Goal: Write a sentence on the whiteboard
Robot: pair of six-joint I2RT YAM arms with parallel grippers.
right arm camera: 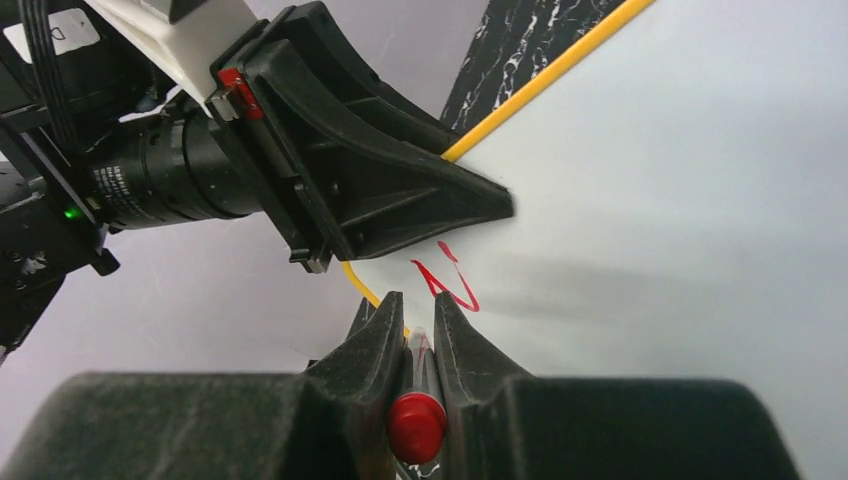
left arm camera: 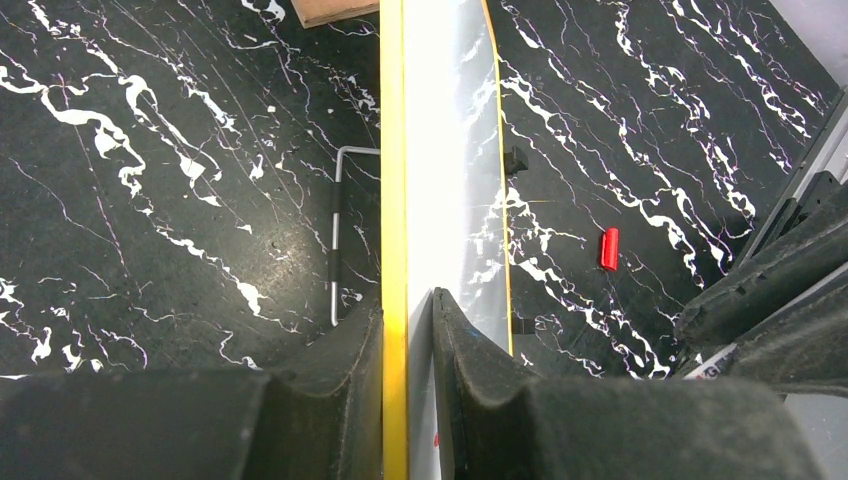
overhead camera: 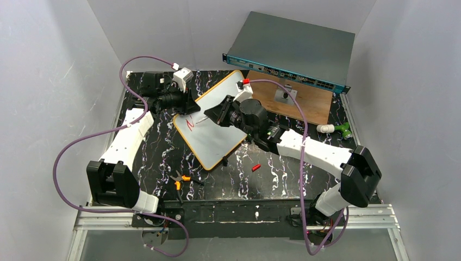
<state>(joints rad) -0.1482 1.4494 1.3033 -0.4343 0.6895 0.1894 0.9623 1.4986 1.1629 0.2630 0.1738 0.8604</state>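
Note:
The whiteboard [overhead camera: 215, 138], white with an orange rim, is tilted up at the table's centre. My left gripper [overhead camera: 187, 110] is shut on its upper left edge. In the left wrist view the board [left arm camera: 450, 150] is edge-on, with one finger of the left gripper [left arm camera: 408, 312] on each face. My right gripper [overhead camera: 211, 117] is shut on a red-ended marker [right arm camera: 417, 425], its tip at the board [right arm camera: 650, 200]. Of the sentence, only a single red N-like stroke [right arm camera: 446, 281] shows, beside the left gripper's finger [right arm camera: 400, 190]; it also shows in the top view [overhead camera: 190, 124].
A red marker cap [overhead camera: 256, 167] lies on the black marbled table right of the board, also in the left wrist view [left arm camera: 609, 248]. Orange-handled pliers [overhead camera: 179, 180] lie near front. A brown wooden board [overhead camera: 307, 103] and a grey rack unit [overhead camera: 293, 49] stand behind.

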